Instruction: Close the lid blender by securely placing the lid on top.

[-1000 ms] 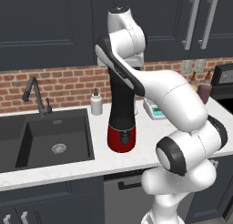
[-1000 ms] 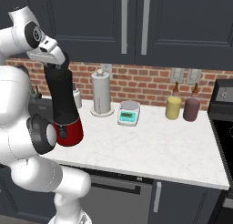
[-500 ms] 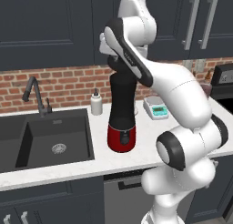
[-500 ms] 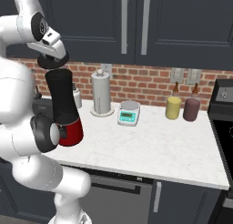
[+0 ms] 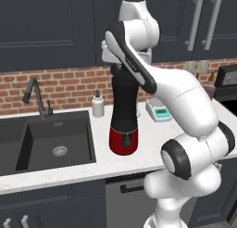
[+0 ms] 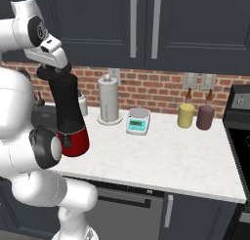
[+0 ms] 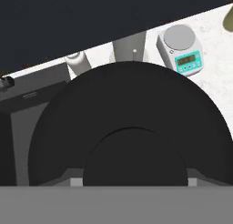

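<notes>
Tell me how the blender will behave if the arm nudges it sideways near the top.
The blender stands tall on a narrow rounded red base, so it probably tips rather than slides. Its smooth jar likely offers little grip. The gripper sits at its top, where leverage is greatest.

Blender (image 6: 68,117) is standing near the counter's (image 6: 166,161) front edge. Soap bottle (image 5: 97,104) is crowding it at 10 o'clock, towel roll (image 6: 109,100) and scale (image 6: 137,121) at 2 o'clock. Counter toward 3 o'clock is lying open.
</notes>
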Robot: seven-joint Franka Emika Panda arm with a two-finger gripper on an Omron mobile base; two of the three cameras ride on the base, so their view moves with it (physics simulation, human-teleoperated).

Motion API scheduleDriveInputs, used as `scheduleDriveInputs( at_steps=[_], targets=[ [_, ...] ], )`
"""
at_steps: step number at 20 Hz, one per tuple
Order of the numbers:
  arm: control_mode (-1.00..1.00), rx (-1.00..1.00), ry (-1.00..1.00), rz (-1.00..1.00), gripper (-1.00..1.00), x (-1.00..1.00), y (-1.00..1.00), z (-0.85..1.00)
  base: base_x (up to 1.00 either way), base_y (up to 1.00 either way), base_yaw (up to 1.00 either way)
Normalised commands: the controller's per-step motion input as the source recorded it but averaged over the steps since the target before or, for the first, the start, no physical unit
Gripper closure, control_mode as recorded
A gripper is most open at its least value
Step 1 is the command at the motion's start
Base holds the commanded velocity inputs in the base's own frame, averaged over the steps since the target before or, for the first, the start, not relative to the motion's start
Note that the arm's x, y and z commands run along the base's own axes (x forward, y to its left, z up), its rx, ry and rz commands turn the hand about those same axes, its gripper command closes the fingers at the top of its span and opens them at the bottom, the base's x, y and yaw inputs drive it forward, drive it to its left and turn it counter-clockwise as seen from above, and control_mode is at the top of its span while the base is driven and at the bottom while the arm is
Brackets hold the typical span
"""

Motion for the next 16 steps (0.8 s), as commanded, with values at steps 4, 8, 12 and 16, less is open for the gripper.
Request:
scheduleDriveInputs(
  at_steps=[4,8,12,16],
  targets=[
    [-1.00,0.00,0.00,0.00,1.00,-0.03,0.05,-0.22,0.00,0.00,0.00],
    [-1.00,0.00,0.00,0.00,1.00,0.05,0.01,-0.25,0.00,0.00,0.00],
    [-1.00,0.00,0.00,0.00,1.00,0.53,-0.04,0.00,0.00,0.00,0.00],
    [-1.00,0.00,0.00,0.00,1.00,0.45,-0.03,0.00,0.00,0.00,0.00]
  ],
)
